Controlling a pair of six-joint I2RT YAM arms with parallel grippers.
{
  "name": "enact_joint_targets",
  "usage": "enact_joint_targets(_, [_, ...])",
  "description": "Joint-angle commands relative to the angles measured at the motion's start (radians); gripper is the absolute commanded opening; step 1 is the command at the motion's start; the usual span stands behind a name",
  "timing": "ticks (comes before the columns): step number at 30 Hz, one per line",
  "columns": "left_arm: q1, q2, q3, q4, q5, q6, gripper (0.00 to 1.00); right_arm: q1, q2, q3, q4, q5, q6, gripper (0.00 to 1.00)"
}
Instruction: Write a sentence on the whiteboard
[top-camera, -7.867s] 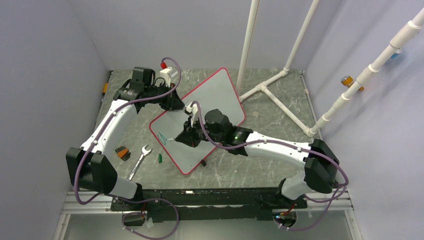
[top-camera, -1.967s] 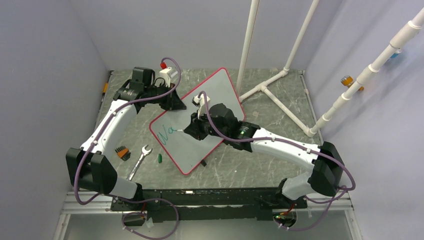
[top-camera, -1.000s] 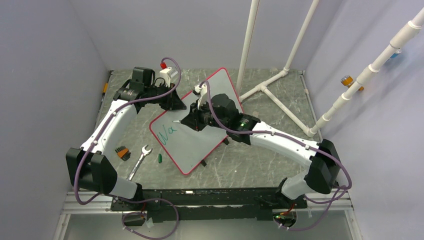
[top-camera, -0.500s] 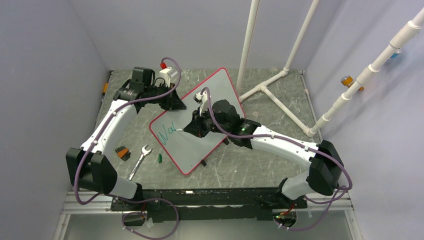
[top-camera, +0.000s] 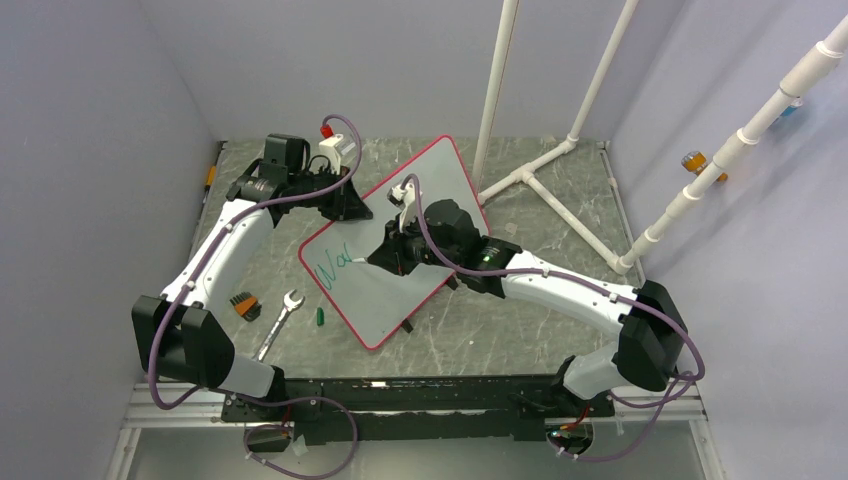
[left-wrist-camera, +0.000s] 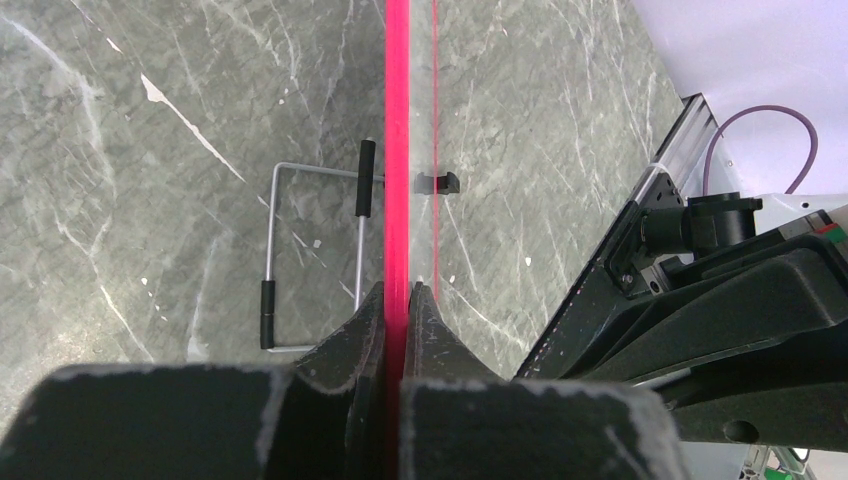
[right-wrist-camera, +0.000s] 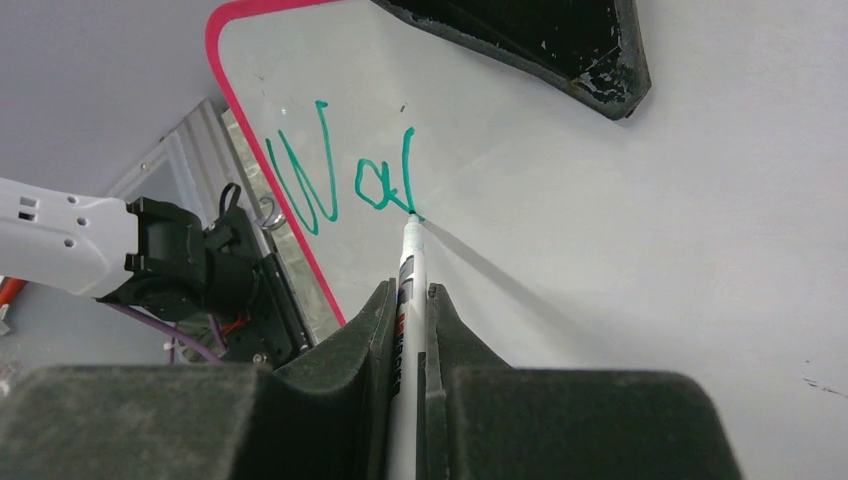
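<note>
The whiteboard (top-camera: 440, 185), white with a thin red rim, lies tilted across the middle of the table. My left gripper (top-camera: 352, 207) is shut on its far left rim (left-wrist-camera: 398, 150). My right gripper (top-camera: 385, 258) is shut on a white marker (right-wrist-camera: 408, 290) whose green tip touches the board (right-wrist-camera: 620, 260). The sentence (right-wrist-camera: 345, 180) reads "Wa" plus one upright stroke in green near the board's left corner (top-camera: 333, 267). The marker tip sits at the foot of that last stroke.
A green marker cap (top-camera: 320, 316), a wrench (top-camera: 279, 322) and a black-and-orange bit holder (top-camera: 244, 305) lie left of the board. White pipe frames (top-camera: 560, 160) stand at the back right. The board's wire stand (left-wrist-camera: 315, 255) shows under it.
The lettering has grown from one small mark to "Wa" and now an added upright stroke. My right gripper moved right along the line. The left gripper has not moved.
</note>
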Motion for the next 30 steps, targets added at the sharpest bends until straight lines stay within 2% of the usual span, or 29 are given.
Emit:
enact_joint_targets(1, [-0.024, -0.008, -0.019, 0.032, -0.062, 0.103, 0.00, -0.007, 0.009, 0.062, 0.017, 0.047, -0.015, 0.00])
enact_joint_targets(20, [-0.028, -0.008, -0.019, 0.030, -0.063, 0.105, 0.00, -0.020, 0.028, 0.120, 0.010, 0.091, -0.014, 0.00])
enact_joint_targets(30, [-0.028, -0.013, -0.020, 0.032, -0.069, 0.104, 0.00, -0.030, -0.016, 0.142, -0.007, 0.057, -0.006, 0.00])
